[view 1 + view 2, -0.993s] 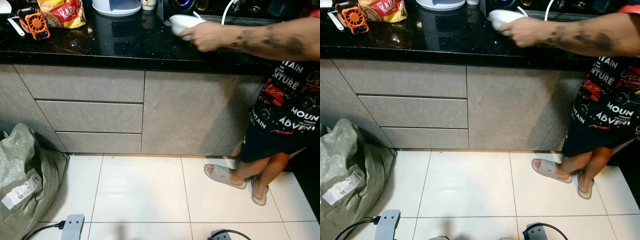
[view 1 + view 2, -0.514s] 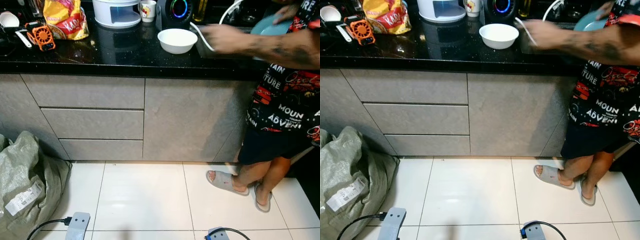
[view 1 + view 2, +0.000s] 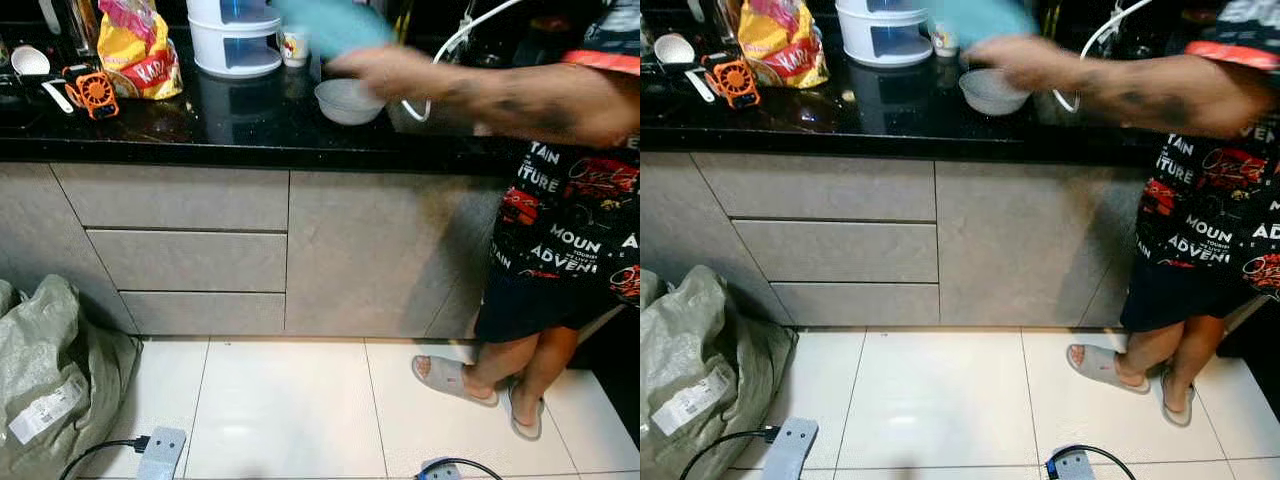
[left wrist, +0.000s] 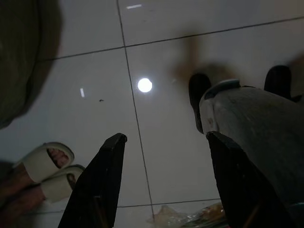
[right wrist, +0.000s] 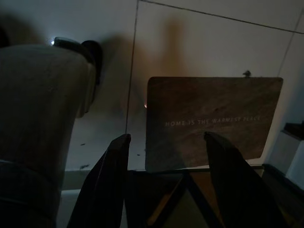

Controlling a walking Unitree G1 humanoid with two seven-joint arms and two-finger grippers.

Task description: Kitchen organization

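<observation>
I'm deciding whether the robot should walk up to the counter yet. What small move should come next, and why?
Probably hold position for a moment. A person stands at the counter, their blurred arm sweeping a blue plate over the white bowl. Both claws, left and right, hang open over the floor, holding nothing.

Reaching across a black kitchen counter (image 3: 890,125), a person's blurred hand (image 3: 1010,55) carrying a teal plate (image 3: 980,18) above a white bowl (image 3: 992,92). Farther left, an orange handheld fan (image 3: 737,80) beside a yellow-and-red snack bag (image 3: 780,42). Below, grey drawers (image 3: 840,250), a green sack (image 3: 700,375) on white floor tiles (image 3: 940,400).
</observation>
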